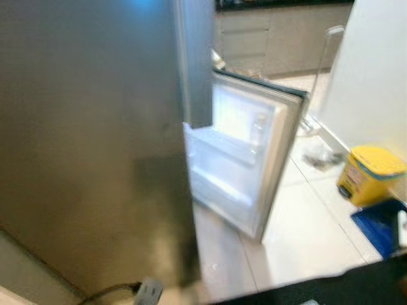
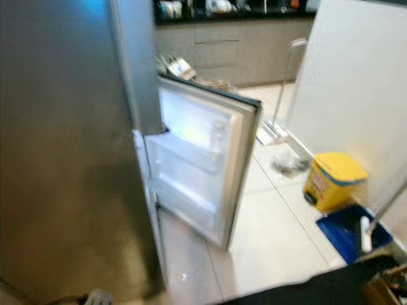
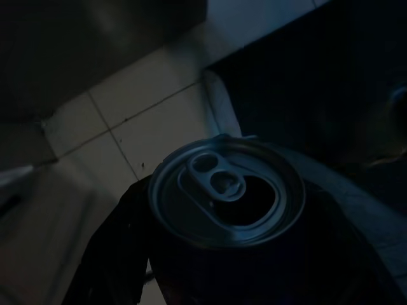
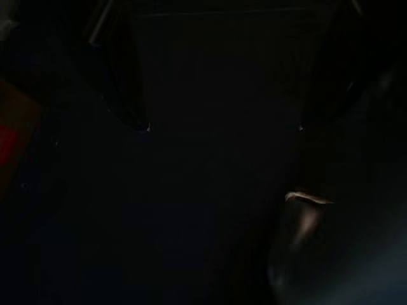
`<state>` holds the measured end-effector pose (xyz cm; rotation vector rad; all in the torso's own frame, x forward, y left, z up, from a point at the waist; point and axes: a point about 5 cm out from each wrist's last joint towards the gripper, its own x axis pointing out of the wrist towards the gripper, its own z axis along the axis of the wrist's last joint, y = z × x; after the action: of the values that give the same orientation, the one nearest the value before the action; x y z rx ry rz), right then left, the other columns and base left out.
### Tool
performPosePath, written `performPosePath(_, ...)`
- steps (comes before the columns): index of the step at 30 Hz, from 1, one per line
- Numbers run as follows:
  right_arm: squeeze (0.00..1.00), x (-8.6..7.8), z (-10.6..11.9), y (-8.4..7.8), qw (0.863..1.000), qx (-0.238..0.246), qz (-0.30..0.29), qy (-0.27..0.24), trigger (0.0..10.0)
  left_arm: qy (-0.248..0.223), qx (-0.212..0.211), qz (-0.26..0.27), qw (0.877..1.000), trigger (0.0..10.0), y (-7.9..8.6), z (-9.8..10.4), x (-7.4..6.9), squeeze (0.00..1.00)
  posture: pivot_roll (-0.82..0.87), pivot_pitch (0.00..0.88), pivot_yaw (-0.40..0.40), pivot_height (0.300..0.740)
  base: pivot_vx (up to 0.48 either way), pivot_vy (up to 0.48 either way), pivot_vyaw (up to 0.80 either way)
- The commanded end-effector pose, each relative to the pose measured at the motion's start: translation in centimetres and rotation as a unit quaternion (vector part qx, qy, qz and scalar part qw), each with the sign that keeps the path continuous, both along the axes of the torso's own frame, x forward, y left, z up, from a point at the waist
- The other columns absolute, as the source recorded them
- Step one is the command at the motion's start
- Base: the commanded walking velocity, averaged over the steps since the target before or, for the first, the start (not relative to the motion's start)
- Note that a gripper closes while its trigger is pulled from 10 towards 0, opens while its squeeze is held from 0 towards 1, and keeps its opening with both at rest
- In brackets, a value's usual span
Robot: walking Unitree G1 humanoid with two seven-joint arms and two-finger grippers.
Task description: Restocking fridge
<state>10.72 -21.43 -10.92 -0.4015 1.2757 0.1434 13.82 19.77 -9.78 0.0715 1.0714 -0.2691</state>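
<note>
The fridge stands close on my left as a tall grey steel side. Its lower door hangs open toward me, white inside, with door shelves. A clear bottle stands upright in the upper door shelf. In the left wrist view, my left gripper is shut on a dark drink can; its silver top and pull tab face the camera, above pale floor tiles. The right wrist view is nearly black, and my right gripper is barely made out there.
A yellow bin and a blue dustpan sit by the white wall on the right. A long-handled mop leans near grey kitchen cabinets behind. A plug and cable lie at the fridge's foot. White floor tiles spread before the door.
</note>
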Motion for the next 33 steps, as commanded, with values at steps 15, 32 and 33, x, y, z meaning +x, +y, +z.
performPosePath(15, 0.00, 0.10, 0.04, -0.07, 1.000, 0.001, 0.004, 0.000, 10.0, 0.005, -0.027, 0.000, 1.000, 10.0, -1.58, -0.29, -0.33, 0.00, 0.04, 0.000, 0.007, 0.740, 0.000, -0.435, 0.00)
performPosePath(32, 0.00, 0.02, 0.03, -0.06, 1.000, 0.008, -0.003, -0.001, 10.0, 0.008, -0.028, -0.003, 1.000, 10.0, -1.82, -0.36, -0.43, 0.00, 0.03, 0.000, 0.005, 0.740, 0.000, 0.000, 0.00)
performPosePath(33, 0.00, 0.02, 0.03, -0.06, 1.000, 0.008, -0.003, -0.001, 10.0, 0.008, -0.028, -0.003, 1.000, 10.0, -1.82, -0.36, -0.43, 0.00, 0.03, 0.000, 0.005, 0.740, 0.000, 0.000, 0.00)
